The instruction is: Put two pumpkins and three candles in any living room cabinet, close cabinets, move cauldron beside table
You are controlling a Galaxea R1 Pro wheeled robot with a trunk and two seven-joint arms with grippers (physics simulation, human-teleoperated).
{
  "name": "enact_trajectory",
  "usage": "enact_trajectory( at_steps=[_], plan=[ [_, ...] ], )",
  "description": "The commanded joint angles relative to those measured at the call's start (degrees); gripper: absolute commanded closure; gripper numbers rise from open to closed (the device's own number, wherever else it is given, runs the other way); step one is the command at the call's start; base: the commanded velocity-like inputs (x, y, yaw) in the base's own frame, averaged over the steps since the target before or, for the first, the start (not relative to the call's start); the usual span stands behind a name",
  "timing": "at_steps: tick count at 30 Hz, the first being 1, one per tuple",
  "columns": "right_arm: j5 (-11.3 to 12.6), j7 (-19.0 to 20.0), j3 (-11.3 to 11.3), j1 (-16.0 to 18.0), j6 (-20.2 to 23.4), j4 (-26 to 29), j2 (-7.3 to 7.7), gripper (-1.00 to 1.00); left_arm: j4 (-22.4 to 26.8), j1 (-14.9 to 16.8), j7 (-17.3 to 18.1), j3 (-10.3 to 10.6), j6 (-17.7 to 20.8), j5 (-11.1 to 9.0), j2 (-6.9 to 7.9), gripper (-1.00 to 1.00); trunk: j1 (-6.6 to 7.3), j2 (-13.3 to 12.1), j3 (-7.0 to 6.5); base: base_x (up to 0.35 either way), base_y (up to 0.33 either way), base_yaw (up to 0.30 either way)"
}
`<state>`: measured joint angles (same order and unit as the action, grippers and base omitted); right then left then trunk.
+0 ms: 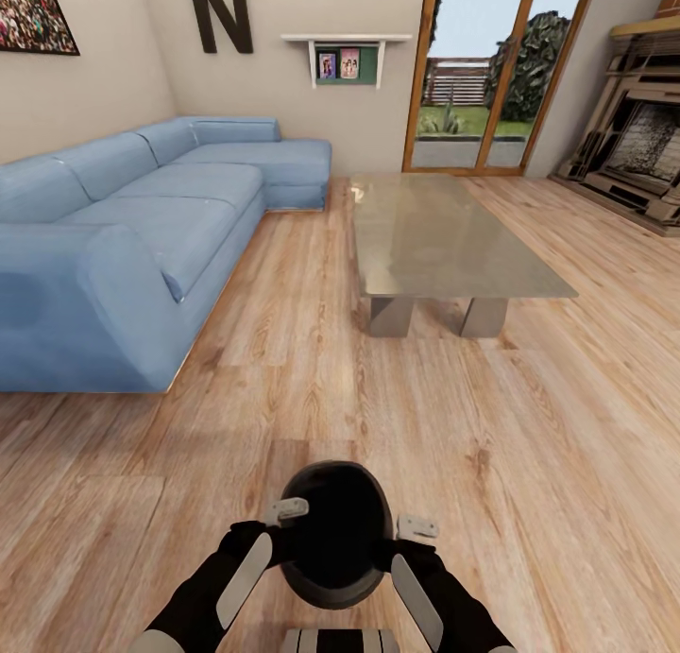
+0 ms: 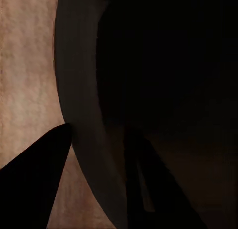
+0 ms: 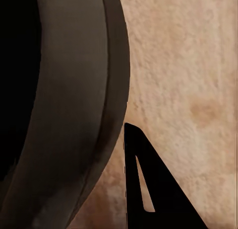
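Low and close in the head view, the black cauldron (image 1: pixel 336 535) hangs above the wooden floor, held between both arms. My left gripper (image 1: pixel 286 542) is shut on its left rim and my right gripper (image 1: pixel 390 551) on its right rim. In the left wrist view the cauldron's rim (image 2: pixel 82 114) runs between two dark fingers (image 2: pixel 37 182), one outside and one inside the pot. The right wrist view has the cauldron wall (image 3: pixel 74 114) beside one finger (image 3: pixel 144 184); the other is lost in the dark inside. The grey glossy table (image 1: pixel 444 237) stands ahead, well apart from the cauldron.
A blue corner sofa (image 1: pixel 142 228) fills the left side. Glass doors (image 1: pixel 491 67) and a wall shelf (image 1: pixel 348 58) lie beyond the table, and a fireplace (image 1: pixel 642 152) stands at the right. Open wooden floor (image 1: pixel 378 398) stretches between me and the table.
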<state>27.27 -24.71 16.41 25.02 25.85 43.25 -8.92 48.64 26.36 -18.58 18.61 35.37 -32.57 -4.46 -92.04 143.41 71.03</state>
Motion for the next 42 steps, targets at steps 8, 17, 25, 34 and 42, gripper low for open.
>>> enact_trajectory(
  at_steps=[8, 17, 25, 34, 42],
  plan=[
    [0.33, -0.6, 0.2, 0.03, 0.18, 0.08, 0.05, 1.0, 0.05, 0.0, -0.67, 0.19, 0.14, 0.56, 0.07, 1.0, 0.0, 0.02, 0.05, 0.0, 0.0, 0.0],
    [0.33, -0.6, 0.2, 0.03, 0.2, 0.06, 0.05, 1.0, 0.05, 0.0, -0.67, 0.2, 0.14, 0.59, 0.07, 1.0, 0.0, 0.02, 0.05, 0.0, 0.0, 0.0],
    [0.33, -0.59, 0.2, 0.03, 0.18, 0.03, 0.05, 1.0, 0.05, 0.0, -0.67, 0.22, 0.14, 0.58, 0.07, 1.0, 0.0, 0.02, 0.05, 0.0, 0.0, 0.0],
    [0.33, -0.6, 0.2, 0.03, 0.2, 0.04, 0.05, 1.0, 0.05, 0.0, -0.67, 0.28, 0.14, 0.66, 0.07, 1.0, 0.13, -0.05, -1.05, 0.0, 0.0, 0.0],
    [0.33, -0.47, 0.2, 0.03, 0.17, -1.05, 0.05, 1.0, 0.05, 0.0, -0.67, 0.27, 0.14, 0.66, 0.07, 1.0, 0.13, -0.05, -1.05, 0.0, 0.0, 0.0]
  ],
)
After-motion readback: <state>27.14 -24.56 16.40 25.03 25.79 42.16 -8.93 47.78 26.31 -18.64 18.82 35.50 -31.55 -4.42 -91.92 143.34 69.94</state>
